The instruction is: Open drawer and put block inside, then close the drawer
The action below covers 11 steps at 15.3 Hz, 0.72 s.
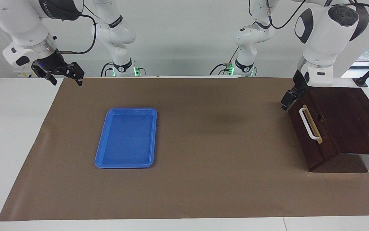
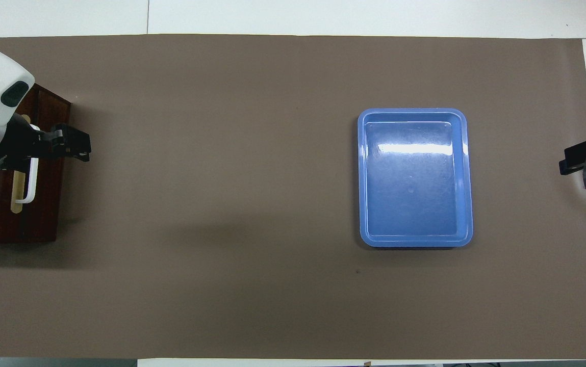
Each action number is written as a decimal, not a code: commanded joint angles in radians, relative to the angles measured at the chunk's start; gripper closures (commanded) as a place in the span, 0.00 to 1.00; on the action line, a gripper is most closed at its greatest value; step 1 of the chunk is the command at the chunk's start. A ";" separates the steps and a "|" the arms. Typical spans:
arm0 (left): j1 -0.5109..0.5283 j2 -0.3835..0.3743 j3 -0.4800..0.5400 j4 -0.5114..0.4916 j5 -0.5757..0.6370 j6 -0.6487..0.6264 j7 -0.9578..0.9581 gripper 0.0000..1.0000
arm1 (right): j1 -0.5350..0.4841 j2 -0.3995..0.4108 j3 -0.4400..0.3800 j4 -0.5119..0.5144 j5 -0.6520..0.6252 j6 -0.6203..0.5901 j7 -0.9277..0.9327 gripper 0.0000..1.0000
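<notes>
Drawer point(image 1: 312, 128) shut; left end effector point(image 1: 289, 98) open, just beside it.

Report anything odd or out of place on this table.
Nothing is spilled, askew or damaged. One oddity: no block shows in either view. The drawer is shut, and the blue tray is empty. The left gripper hangs by the drawer's front, holding nothing.
</notes>
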 commanded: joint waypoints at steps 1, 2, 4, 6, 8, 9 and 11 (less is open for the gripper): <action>0.037 -0.022 0.020 -0.022 -0.029 -0.025 0.175 0.00 | -0.018 -0.009 0.010 -0.005 0.011 0.014 0.005 0.00; 0.046 -0.034 0.020 -0.036 -0.030 -0.017 0.175 0.00 | -0.018 -0.009 0.010 -0.005 0.011 0.014 0.003 0.00; 0.046 -0.039 0.024 -0.040 -0.030 -0.017 0.174 0.00 | -0.018 -0.009 0.010 -0.005 0.011 0.014 0.003 0.00; 0.043 -0.041 0.023 -0.042 -0.030 -0.020 0.175 0.00 | -0.018 -0.009 0.009 -0.005 0.011 0.014 0.003 0.00; 0.040 -0.038 0.023 -0.033 -0.030 -0.019 0.143 0.00 | -0.018 -0.009 0.009 -0.005 0.011 0.014 0.003 0.00; 0.038 -0.038 0.023 -0.034 -0.030 -0.019 0.143 0.00 | -0.018 -0.009 0.009 -0.005 0.011 0.014 0.003 0.00; 0.044 -0.041 0.021 -0.045 -0.029 -0.013 0.144 0.00 | -0.018 -0.009 0.009 -0.005 0.011 0.014 0.003 0.00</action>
